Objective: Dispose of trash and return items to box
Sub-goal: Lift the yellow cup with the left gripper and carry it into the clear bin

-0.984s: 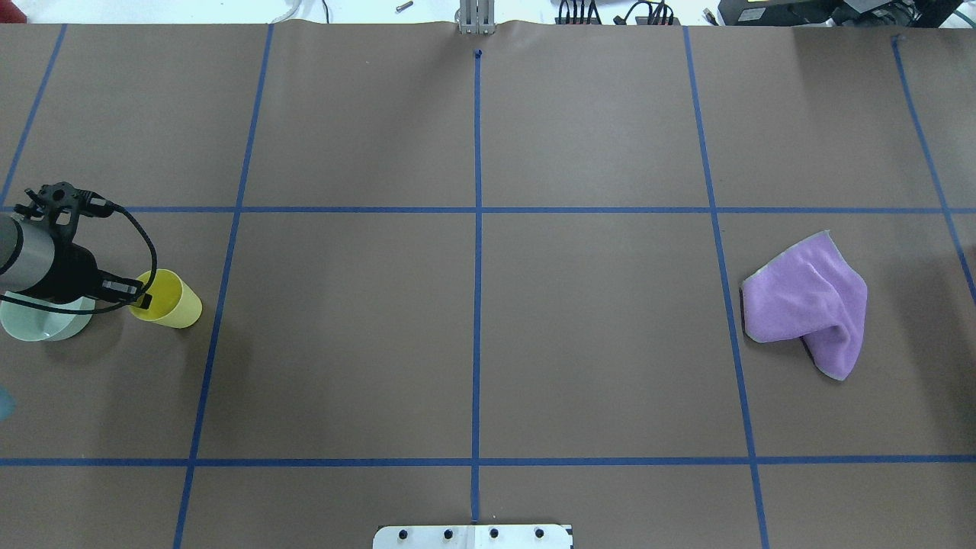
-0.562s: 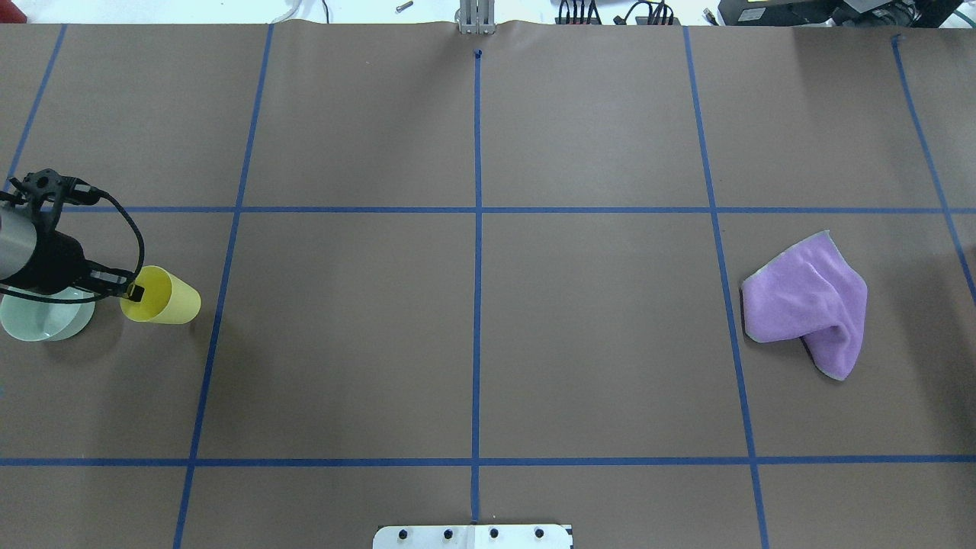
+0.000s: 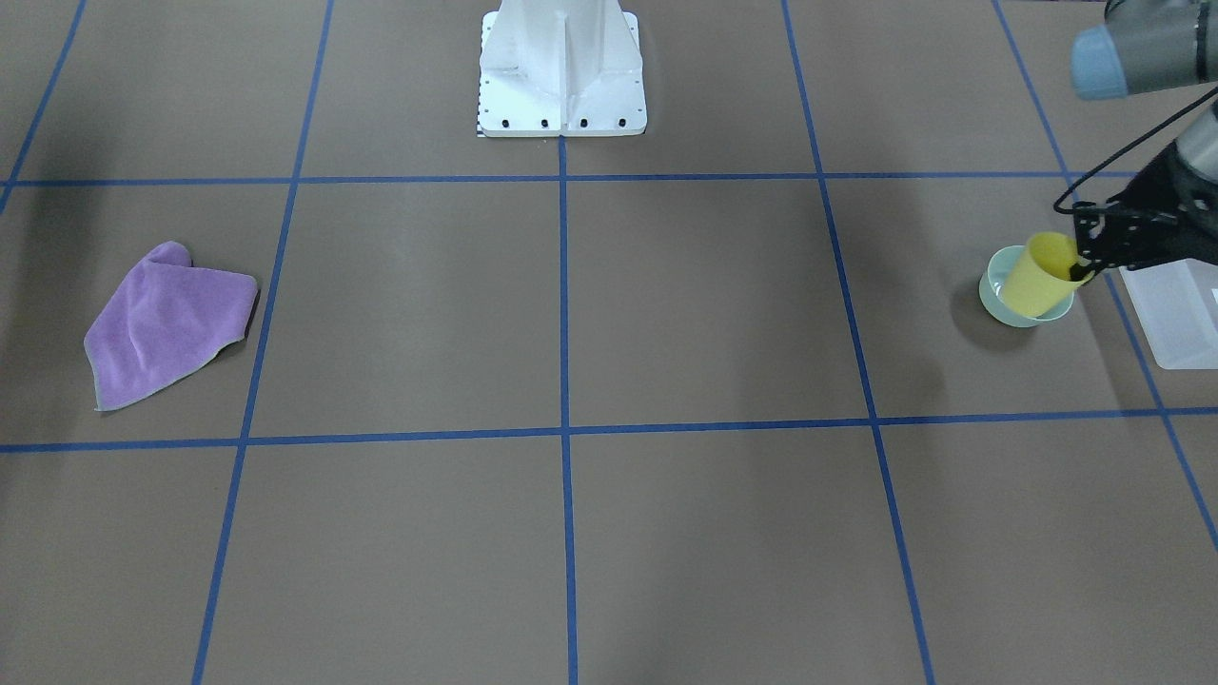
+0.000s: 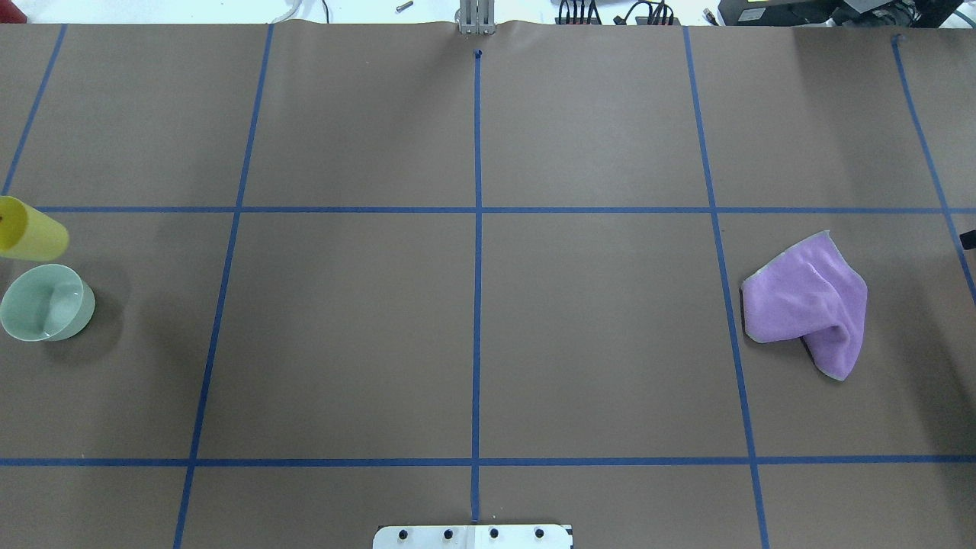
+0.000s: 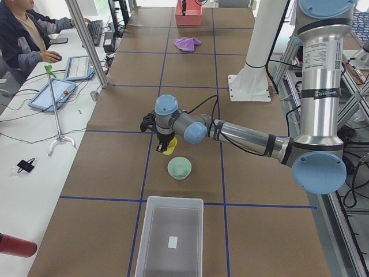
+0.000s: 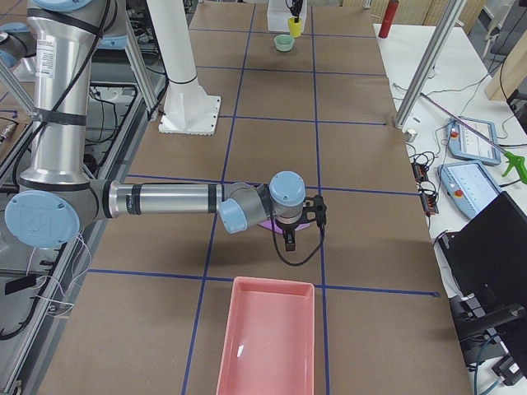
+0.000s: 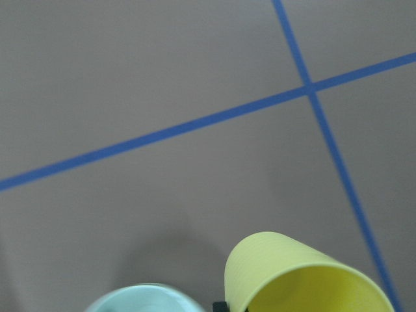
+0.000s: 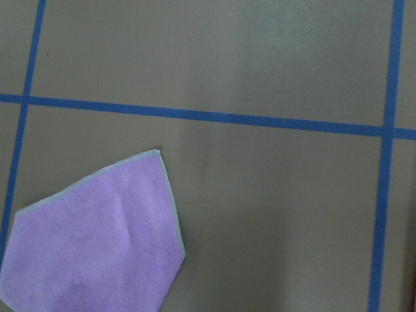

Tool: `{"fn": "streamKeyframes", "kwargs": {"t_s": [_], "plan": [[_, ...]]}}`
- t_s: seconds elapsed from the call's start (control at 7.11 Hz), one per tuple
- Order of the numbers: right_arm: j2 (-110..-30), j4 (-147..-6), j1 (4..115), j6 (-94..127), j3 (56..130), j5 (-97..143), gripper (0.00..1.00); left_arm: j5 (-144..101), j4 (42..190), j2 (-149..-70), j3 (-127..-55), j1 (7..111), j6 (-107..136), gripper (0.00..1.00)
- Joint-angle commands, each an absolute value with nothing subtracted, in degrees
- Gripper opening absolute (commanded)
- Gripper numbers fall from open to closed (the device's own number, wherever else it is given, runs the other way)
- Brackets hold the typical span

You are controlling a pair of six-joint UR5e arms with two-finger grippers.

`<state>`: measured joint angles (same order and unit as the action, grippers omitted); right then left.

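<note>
1. Desk (image 4: 595, 343), brown with blue tape lines, fills the frame.
2. Translucent box (image 3: 1180, 319) sits at the front-facing frame's right edge.
3. Purple cloth (image 4: 808, 305) lies at overhead right; right pincer (image 6: 290, 237) hangs near it, and I cannot tell whether it is apart or together.
4. Mint-green bowl (image 4: 46, 301) stands at overhead left edge.
5. Yellow cup (image 3: 1040, 278), tilted, is clamped by left pincer (image 3: 1083, 257) beside the box.

No writing or label can be read.

The small yellow tapered plastic cup (image 4: 30, 238) runs off the overhead view's left edge. The frosted-white translucent plastic bin (image 3: 1180, 323) is cropped at the front view's right.
</note>
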<state>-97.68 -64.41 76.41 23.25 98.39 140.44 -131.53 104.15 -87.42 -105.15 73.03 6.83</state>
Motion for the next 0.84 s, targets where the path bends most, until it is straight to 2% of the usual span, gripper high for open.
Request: {"fn": "streamKeyframes", "kwargs": {"t_s": [0.0, 0.42, 0.7], "plan": [[-97.65, -53.47, 68.50, 39.14, 98.61, 135.64, 1.00, -131.75, 97.39, -88.50, -101.54, 83.46, -11.62, 0.00], [-96.77, -52.38, 62.77, 42.98, 99.67, 130.71, 1.00, -133.68, 98.00, -90.34, -87.67, 89.63, -30.54, 0.00], [-96.86, -52.38, 61.53, 43.33, 99.75, 130.61, 1.00, -133.68, 97.82, -90.18, -84.48, 90.70, -33.39, 0.00]]}}
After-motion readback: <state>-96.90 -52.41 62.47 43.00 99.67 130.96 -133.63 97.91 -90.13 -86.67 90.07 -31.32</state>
